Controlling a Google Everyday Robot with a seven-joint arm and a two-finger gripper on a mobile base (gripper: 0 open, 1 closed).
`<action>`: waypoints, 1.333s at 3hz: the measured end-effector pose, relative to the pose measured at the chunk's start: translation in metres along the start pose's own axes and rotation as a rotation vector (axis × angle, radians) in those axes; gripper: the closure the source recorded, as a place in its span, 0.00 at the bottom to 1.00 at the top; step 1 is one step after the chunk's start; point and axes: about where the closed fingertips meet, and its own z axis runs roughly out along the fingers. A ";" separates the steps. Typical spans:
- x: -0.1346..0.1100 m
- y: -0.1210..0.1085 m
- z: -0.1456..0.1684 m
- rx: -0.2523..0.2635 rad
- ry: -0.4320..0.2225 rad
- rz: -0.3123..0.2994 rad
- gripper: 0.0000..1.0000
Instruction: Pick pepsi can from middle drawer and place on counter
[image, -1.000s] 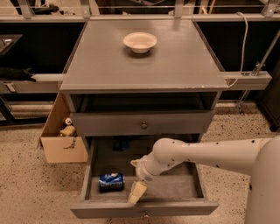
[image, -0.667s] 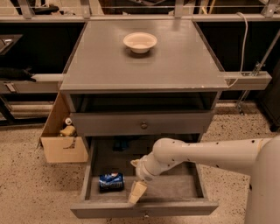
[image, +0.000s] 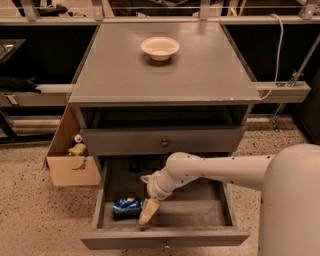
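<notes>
The pepsi can (image: 126, 207), blue with a white and red logo, lies on its side at the front left of the open middle drawer (image: 200, 212). My gripper (image: 144, 196) reaches down into the drawer just right of the can, its cream fingers (image: 149, 210) spread apart and holding nothing. The lower finger points toward the drawer's front wall beside the can, not touching it as far as I can see. The counter (image: 165, 75) is the broad grey slab above.
A cream bowl (image: 160, 48) stands at the back middle of the counter. A shut drawer panel with a round knob (image: 164, 143) overhangs the open drawer. An open cardboard box (image: 72, 165) stands on the floor to the left. My white arm (image: 225, 170) crosses the drawer from the right.
</notes>
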 end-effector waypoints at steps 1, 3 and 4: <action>-0.002 -0.014 0.022 -0.002 0.008 -0.039 0.00; 0.004 -0.029 0.068 -0.040 0.046 -0.059 0.18; 0.002 -0.028 0.083 -0.066 0.054 -0.064 0.41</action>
